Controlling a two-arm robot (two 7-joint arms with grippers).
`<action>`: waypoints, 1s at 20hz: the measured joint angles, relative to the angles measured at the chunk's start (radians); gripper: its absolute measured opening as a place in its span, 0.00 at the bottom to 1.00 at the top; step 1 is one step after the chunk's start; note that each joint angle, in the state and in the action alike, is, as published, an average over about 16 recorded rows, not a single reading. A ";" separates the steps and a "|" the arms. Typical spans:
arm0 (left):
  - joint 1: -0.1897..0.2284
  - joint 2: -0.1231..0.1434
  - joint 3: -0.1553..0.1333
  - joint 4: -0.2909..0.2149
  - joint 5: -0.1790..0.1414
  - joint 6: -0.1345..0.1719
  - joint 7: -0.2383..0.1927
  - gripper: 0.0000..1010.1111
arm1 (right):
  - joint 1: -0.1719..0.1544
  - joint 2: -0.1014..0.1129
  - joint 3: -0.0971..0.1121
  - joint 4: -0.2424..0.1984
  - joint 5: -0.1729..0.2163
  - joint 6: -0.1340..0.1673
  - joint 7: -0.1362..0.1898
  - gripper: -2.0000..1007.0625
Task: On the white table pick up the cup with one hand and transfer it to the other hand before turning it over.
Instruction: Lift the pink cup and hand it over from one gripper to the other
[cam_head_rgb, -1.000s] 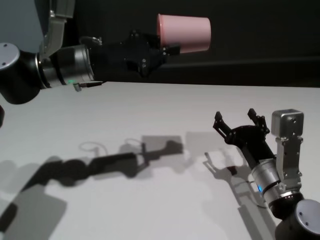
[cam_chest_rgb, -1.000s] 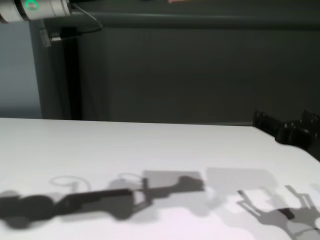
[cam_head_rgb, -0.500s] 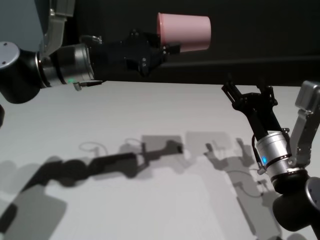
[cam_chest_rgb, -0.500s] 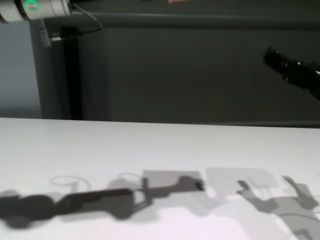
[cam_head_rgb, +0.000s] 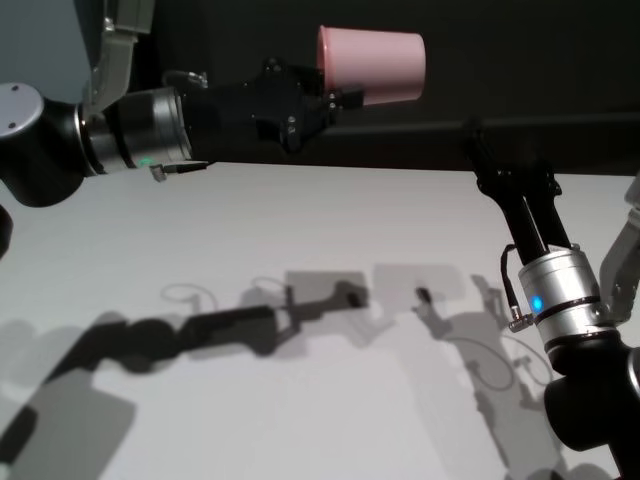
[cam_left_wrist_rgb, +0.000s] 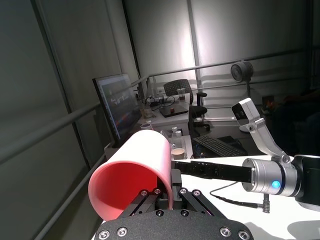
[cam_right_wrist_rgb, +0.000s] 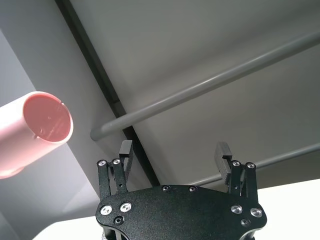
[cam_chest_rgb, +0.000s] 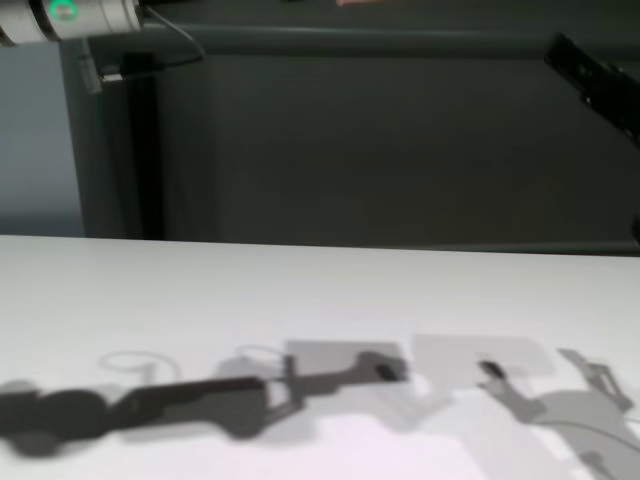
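Note:
The pink cup (cam_head_rgb: 372, 65) lies on its side high above the white table (cam_head_rgb: 300, 420), near the table's far edge. My left gripper (cam_head_rgb: 335, 95) is shut on its rim. In the left wrist view the cup (cam_left_wrist_rgb: 132, 180) shows its open mouth, with the wall pinched between my left gripper (cam_left_wrist_rgb: 167, 192)'s fingers. My right gripper (cam_head_rgb: 480, 150) points up and away, below and to the right of the cup, apart from it. In the right wrist view the right gripper (cam_right_wrist_rgb: 175, 155) is open and empty, and the cup (cam_right_wrist_rgb: 30, 132) shows its flat base off to one side.
A dark wall with a rail runs behind the table's far edge. Arm shadows fall across the tabletop (cam_chest_rgb: 300, 300). The right arm's silver wrist (cam_head_rgb: 560, 295) stands over the table's right side. The left forearm (cam_head_rgb: 130, 130) reaches in from the upper left.
My right arm has lifted from low over the table and swung its open gripper up toward the cup. The left arm and the cup have barely moved.

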 joint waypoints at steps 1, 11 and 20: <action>0.000 0.000 0.000 0.000 0.000 0.000 0.000 0.05 | 0.001 -0.005 0.003 0.001 0.019 -0.002 0.009 0.99; 0.000 0.000 0.000 0.000 0.001 0.000 0.000 0.05 | 0.011 -0.054 0.032 0.022 0.229 -0.012 0.087 0.99; 0.000 0.000 0.000 0.000 0.001 0.000 0.000 0.05 | 0.030 -0.072 0.045 0.047 0.407 0.026 0.161 0.99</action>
